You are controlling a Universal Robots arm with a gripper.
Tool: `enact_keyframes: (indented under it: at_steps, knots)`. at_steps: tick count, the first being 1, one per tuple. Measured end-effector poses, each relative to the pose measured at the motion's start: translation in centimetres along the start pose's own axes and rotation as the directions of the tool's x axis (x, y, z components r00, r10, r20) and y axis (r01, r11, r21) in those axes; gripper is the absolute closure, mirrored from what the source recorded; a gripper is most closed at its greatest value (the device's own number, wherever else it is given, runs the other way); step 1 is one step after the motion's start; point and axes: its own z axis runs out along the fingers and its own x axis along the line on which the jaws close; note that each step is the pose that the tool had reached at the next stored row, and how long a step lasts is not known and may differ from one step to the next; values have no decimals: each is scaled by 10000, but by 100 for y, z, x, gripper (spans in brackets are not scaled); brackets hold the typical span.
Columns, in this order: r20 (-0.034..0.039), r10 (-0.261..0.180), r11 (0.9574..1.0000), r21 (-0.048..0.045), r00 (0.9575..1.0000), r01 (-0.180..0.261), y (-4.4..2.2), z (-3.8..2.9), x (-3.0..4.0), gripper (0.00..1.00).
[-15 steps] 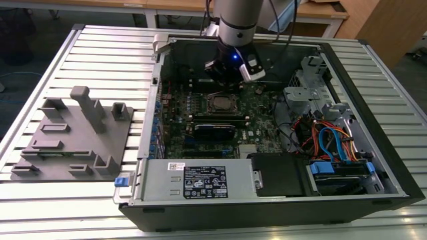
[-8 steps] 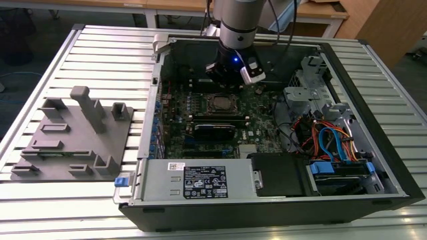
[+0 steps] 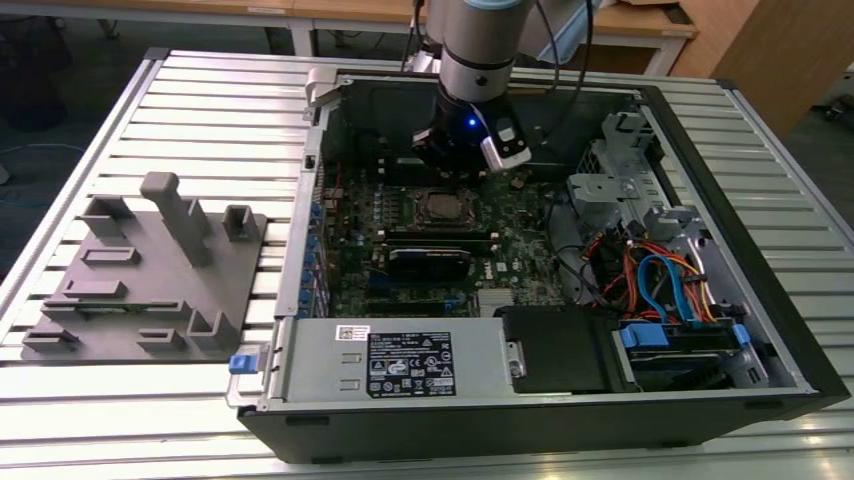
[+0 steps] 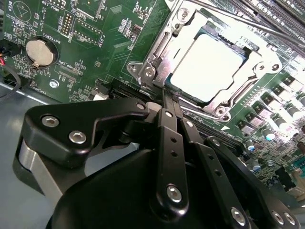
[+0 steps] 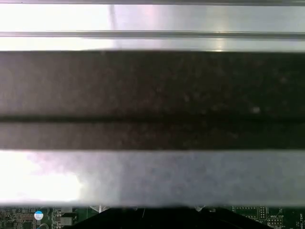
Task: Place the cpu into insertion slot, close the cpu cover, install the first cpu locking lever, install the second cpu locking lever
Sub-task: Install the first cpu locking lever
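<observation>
The cpu, a pale metal square, lies in the insertion slot on the green board. The cpu cover, a silver frame, lies flat around it, with the chip showing through its window. A thin silver lever rod runs along the far side of the socket. My gripper is black, its two fingers pressed together, and the tips rest at the cover's near edge. In the exterior view the gripper hangs just behind the socket, inside the open case.
A black card and the power supply sit in front of the socket. Drive cage and cables fill the exterior view's right. A grey fixture stands on the slatted table. A coin battery and memory slots flank the socket.
</observation>
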Motion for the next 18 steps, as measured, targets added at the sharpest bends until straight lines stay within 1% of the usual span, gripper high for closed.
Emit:
enact_keyframes:
  at_steps: [6,14,16,18]
  knots:
    - [1,0,10000,-3,10000,0,3,-21,-1,90]
    - [2,-1,10000,-10,10000,1,10,-99,-1,90]
    - [3,-3,10000,-13,10000,3,11,-101,13,90]
    - [1,-8,10000,-10,10000,8,9,-103,51,90]
